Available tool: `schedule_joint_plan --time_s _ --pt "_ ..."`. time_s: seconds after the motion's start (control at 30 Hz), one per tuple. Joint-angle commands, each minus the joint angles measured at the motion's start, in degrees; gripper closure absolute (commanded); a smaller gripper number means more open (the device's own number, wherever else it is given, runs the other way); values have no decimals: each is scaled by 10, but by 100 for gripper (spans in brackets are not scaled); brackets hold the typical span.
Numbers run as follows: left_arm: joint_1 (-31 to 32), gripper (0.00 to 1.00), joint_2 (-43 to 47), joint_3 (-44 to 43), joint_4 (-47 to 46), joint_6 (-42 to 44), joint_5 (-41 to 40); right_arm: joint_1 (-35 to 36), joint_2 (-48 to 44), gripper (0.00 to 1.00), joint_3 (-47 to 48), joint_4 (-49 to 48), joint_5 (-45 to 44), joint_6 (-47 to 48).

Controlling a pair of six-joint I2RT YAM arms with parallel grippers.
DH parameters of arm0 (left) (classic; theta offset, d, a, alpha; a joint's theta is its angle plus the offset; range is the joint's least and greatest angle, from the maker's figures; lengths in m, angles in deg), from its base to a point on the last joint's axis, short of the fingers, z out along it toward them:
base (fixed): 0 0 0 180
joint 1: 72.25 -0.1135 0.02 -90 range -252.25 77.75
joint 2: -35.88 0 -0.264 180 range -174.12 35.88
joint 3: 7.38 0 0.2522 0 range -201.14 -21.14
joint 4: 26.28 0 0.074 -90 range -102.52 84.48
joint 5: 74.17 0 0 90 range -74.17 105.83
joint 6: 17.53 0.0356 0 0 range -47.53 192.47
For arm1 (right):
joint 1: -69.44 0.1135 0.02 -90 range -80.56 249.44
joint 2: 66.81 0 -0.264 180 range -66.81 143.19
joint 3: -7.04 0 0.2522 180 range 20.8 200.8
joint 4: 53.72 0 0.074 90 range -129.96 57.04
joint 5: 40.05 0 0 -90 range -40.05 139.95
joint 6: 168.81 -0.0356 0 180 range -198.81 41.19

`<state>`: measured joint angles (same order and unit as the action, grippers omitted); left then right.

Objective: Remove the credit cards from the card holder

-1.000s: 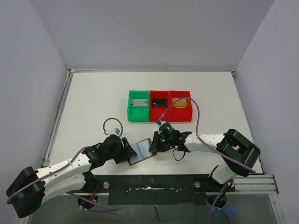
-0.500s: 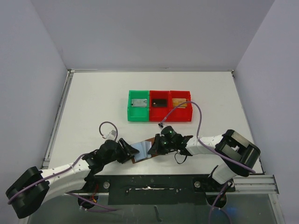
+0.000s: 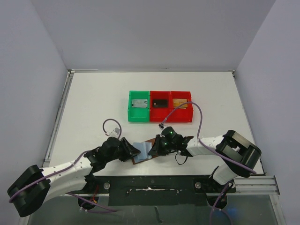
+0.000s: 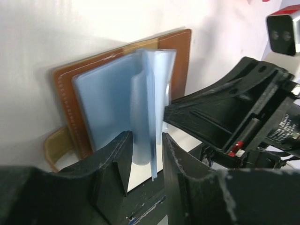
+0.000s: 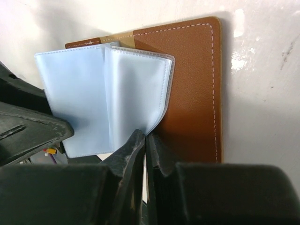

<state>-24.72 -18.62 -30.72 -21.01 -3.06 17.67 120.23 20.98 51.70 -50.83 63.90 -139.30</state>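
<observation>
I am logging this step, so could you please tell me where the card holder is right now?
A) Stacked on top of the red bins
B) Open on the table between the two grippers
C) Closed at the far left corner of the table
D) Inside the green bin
B: the card holder lies open on the table between the left gripper and the right gripper, well in front of the bins.
</observation>
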Motion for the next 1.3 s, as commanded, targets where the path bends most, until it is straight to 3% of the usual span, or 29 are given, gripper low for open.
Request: schedule_joint_plan --time_s 0.0,0.37,0.73,0.9,1.17,1.27 --pt "-3 70 1 -51 39 46 -8 7 -13 96 1 15 -18 3" --pt "-3 50 -4 -119 227 100 -59 7 -25 96 0 34 -34 6" --pt "-3 47 -49 -90 107 85 -11 7 -28 96 -1 35 -33 8" --pt "0 48 -66 -105 131 89 -25 7 -23 96 0 35 -27 9" --pt "0 46 2 -140 229 93 -82 7 -33 96 -3 46 -39 7" --pt "0 45 19 -134 201 94 -66 7 -35 96 -4 47 -41 8"
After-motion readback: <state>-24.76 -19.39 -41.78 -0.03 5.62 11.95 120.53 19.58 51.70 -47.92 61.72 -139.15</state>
